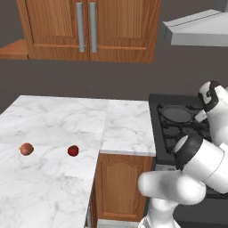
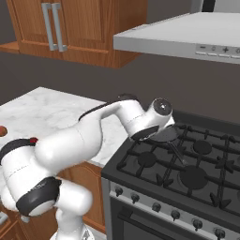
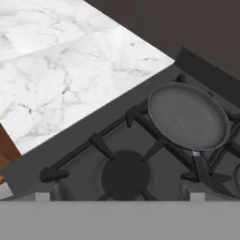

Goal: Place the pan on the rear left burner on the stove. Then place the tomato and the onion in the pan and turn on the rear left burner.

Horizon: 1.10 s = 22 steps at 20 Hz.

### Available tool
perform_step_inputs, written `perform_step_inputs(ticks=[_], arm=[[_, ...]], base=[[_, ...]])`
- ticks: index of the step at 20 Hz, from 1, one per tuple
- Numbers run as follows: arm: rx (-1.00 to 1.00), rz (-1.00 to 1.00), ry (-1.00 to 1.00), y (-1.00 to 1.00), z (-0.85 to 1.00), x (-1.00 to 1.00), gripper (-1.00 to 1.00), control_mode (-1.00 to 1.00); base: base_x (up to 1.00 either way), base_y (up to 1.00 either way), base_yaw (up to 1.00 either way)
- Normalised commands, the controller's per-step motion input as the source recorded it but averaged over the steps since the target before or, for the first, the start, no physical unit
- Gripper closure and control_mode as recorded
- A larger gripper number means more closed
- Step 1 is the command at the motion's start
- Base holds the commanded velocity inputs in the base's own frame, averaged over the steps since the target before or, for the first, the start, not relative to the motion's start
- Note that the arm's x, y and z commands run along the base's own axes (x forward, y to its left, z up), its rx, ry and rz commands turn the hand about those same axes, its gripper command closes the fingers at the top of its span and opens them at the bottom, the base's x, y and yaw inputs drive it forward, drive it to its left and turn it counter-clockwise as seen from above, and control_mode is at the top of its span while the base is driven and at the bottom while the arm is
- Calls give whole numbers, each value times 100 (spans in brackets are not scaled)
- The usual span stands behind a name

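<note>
Pan (image 3: 188,115) on stove (image 3: 117,159), one tomato (image 1: 73,151), one onion (image 1: 26,148) on counter (image 1: 53,124)

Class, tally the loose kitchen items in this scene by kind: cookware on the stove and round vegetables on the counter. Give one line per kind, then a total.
Pans: 1, the pan on the stove
Tomatoes: 1, the tomato
Onions: 1, the onion
Total: 3

The white marble counter (image 1: 58,133) carries the tomato (image 1: 73,151) and, to its left and a little apart, the onion (image 1: 26,149). Right of the counter stands the stove (image 2: 178,173); the pan (image 3: 188,116) sits flat on its rear left grates.
</note>
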Motion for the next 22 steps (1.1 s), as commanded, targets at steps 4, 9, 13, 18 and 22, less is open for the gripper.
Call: perform_step_inputs(ticks=[4,9,13,18,22], arm=[[-4,-1,-12,96,51,-34,-100,-100],[-7,-3,-3,100,49,-11,-100,-100],[-12,-2,0,100,23,-4,-100,-100],[-10,-3,1,93,5,-1,-100,-100],[-5,-2,8,79,0,0,-100,-100]], base=[[0,0,0],[0,0,0],[0,0,0],[0,0,0],[0,0,0]])
